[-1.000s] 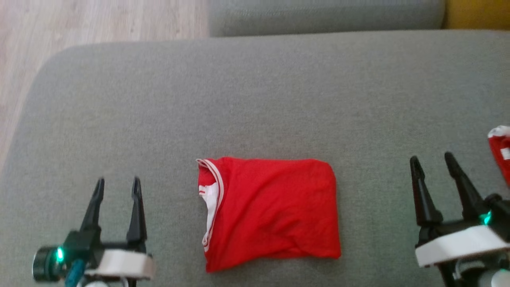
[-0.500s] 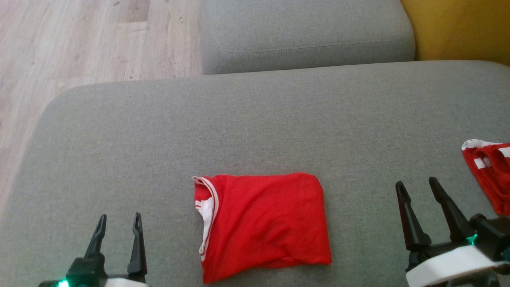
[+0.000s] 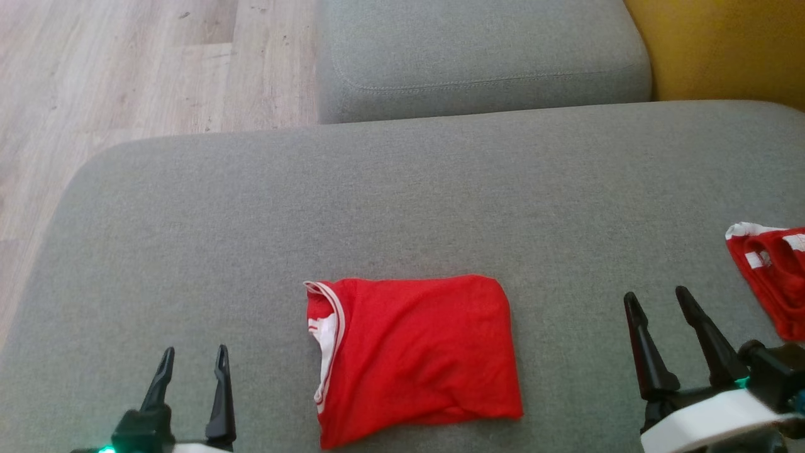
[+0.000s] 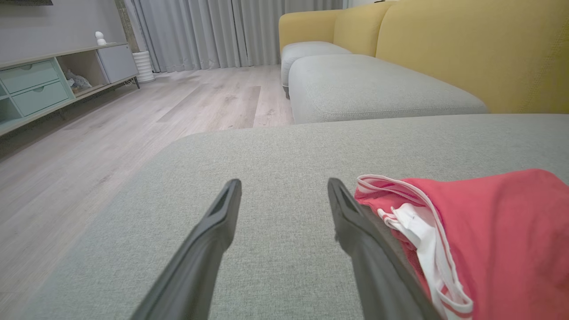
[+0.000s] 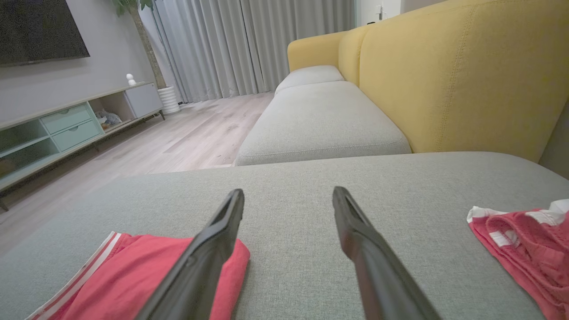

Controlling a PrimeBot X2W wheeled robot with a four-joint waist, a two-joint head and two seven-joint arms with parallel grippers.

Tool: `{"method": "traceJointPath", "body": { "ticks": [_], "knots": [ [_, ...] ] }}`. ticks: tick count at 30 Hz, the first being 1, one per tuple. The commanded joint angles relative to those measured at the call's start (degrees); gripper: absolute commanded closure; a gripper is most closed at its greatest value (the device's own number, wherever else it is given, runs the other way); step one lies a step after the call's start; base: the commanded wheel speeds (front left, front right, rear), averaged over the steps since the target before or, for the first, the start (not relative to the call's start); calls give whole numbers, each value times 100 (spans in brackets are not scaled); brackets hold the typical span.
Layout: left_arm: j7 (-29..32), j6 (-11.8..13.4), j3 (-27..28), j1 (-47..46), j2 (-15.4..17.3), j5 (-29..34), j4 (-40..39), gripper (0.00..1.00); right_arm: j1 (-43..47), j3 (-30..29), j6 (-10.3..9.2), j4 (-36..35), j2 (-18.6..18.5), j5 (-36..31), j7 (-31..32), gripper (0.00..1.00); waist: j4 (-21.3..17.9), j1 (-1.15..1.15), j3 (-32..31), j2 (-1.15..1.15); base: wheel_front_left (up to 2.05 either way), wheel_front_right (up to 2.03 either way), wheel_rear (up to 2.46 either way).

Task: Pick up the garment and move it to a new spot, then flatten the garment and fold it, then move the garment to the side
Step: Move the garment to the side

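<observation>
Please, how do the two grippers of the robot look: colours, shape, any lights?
The left gripper and right gripper each have two long, black, tapering fingers with pointed tips, on a black base with a small green light. A white band wraps the wrist behind.

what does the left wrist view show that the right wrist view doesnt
Left wrist view, not the right: the left gripper, open, and the white lining inside the folded garment's collar. Right wrist view, not the left: the right gripper, open, a second red garment at that view's right edge, and a dark screen on the wall. Both: the folded garment, the grey cushion, the yellow sofa back, curtains, the low cabinet and wood floor.
</observation>
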Motion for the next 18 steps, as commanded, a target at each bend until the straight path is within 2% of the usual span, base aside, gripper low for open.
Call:
{"method": "traceJointPath", "body": {
  "ticks": [1,10,18],
  "knots": [
    [-16,-5,225,-305,104,-23,-143,0,-147,88,-3,-191,-28,35,12,0,6,0,4,0,0,0,0],
    [-148,-41,210,-480,102,6,-177,0,-202,31,-3,19,-16,99,163,0,119,0,95,0,0,0,0],
    [-322,-227,73,-1057,-17,117,-204,0,-611,331,-3,1113,-19,415,328,0,587,0,522,0,0,0,0]
  ]
}}
